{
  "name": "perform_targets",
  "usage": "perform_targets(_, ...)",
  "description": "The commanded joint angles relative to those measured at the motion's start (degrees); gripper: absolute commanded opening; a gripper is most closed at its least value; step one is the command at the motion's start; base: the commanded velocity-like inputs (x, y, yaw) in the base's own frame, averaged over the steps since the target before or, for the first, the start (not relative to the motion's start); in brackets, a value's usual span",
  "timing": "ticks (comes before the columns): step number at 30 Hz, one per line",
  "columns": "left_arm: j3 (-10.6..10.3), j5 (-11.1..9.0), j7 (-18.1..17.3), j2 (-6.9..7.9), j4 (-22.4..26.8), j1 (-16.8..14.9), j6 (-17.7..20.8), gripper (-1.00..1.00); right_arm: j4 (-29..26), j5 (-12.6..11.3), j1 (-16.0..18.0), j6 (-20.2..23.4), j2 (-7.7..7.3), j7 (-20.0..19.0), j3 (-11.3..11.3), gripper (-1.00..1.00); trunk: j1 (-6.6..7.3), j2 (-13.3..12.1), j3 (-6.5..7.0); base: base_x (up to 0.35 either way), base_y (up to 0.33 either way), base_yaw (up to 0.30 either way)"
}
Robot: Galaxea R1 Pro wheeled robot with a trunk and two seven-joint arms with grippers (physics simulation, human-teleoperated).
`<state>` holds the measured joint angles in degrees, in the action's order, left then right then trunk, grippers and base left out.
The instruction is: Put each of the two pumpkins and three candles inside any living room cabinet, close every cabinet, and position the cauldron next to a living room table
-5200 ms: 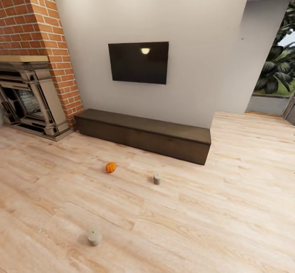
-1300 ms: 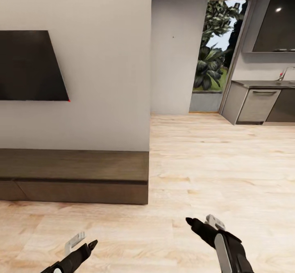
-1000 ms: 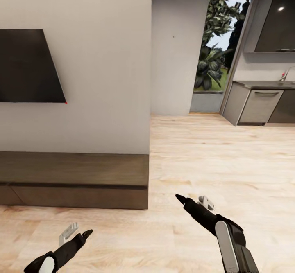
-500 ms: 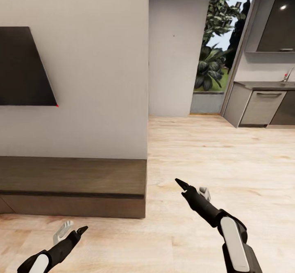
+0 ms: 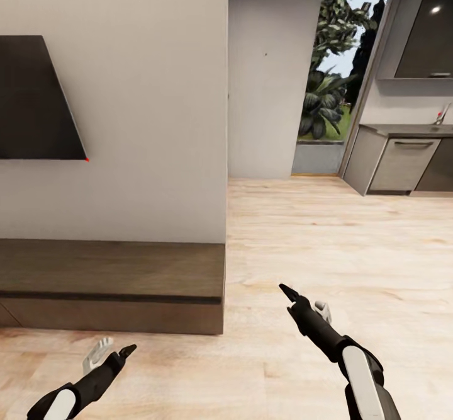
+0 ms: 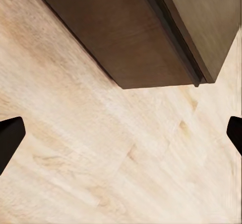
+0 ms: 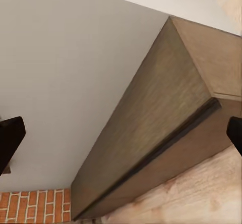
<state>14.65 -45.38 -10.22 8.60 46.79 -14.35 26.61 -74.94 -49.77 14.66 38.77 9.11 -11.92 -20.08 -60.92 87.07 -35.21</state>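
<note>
Head view, vs half a second back: barely shifted, parked at cabinet [image 5: 113,284] right end, drawers shut. Left end effector [image 5: 108,355] and right end effector [image 5: 306,303] both spread wide, empty, near cabinet. Next likely: opening a drawer.

Pale wooden floor [image 5: 327,231] runs from the lower frame up to the kitchen at the upper right. The long dark-brown cabinet [image 5: 113,284] sits directly on it at lower left, against the wall, its drawer front shut and its flat top bare.
</note>
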Motion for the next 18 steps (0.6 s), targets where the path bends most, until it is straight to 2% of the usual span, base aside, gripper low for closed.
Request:
perform_targets(1, 0.0, -0.6, 0.0, 0.05, 0.5, -0.2, 0.2, 1.0, 0.0, 0.0, 0.0, 0.0, -0.37, -0.4, 0.1, 1.0, -0.23, 0.4, -0.19, 0.0, 0.0, 0.0)
perform_targets(2, 0.0, -1.1, -0.1, 0.1, 1.4, -0.7, 0.6, 1.0, 0.0, 0.1, 0.0, 0.0, -0.72, -0.6, 0.2, 1.0, -0.45, 0.8, -0.36, 0.0, 0.0, 0.0)
perform_targets(5, 0.1, -2.8, -0.3, 0.58, 3.6, -2.2, 5.2, 1.0, -0.3, 0.1, 0.0, 0.2, -1.32, -1.3, 0.4, 1.0, -1.11, 2.0, -0.9, 0.0, 0.0, 0.0)
perform_targets(7, 0.3, -5.0, -0.4, 0.84, 4.1, -2.6, 6.6, 1.0, -0.5, 0.1, 0.0, 0.3, -1.61, -1.9, 0.3, 1.0, -1.54, 2.8, -1.26, 0.0, 0.0, 0.0)
perform_targets(8, 0.5, -7.5, -0.4, 0.94, 4.5, -2.9, 7.3, 1.0, -0.8, 0.0, -0.1, 0.4, -2.1, -2.5, 0.2, 1.0, -1.76, 3.2, -1.44, 0.0, 0.0, 0.0)
perform_targets(9, 0.5, -12.4, -0.4, 1.05, 4.8, -3.1, 7.9, 1.0, -1.5, -0.1, -0.1, 0.6, -3.56, -3.7, 0.2, 1.0, -1.98, 3.6, -1.62, 0.0, 0.0, 0.0)
perform_targets(11, 0.4, -18.9, -0.4, 1.22, 4.6, -3.3, 8.4, 1.0, -2.6, -0.3, -0.1, 0.7, -6.17, -4.9, 0.2, 1.0, -2.42, 4.4, -1.98, 0.0, 0.0, 0.0)
perform_targets(12, 0.3, -20.2, -0.5, 1.36, 4.3, -3.3, 8.5, 1.0, -2.9, -0.3, -0.1, 0.7, -6.88, -5.2, 0.1, 1.0, -2.64, 4.8, -2.16, 0.0, 0.0, 0.0)
perform_targets(14, 0.5, -21.5, -0.5, 1.52, 2.8, -3.4, 8.4, 1.0, -3.1, -0.3, -0.1, 0.8, -7.69, -5.5, 0.1, 1.0, -3.08, 5.6, -2.52, 0.0, 0.0, 0.0)
perform_targets(18, 0.5, -22.1, -0.5, 1.51, 1.5, -3.4, 8.2, 1.0, -3.3, -0.4, -0.1, 2.8, -8.12, -5.7, 0.1, 1.0, -3.96, 7.2, -3.24, 0.0, 0.0, 0.0)
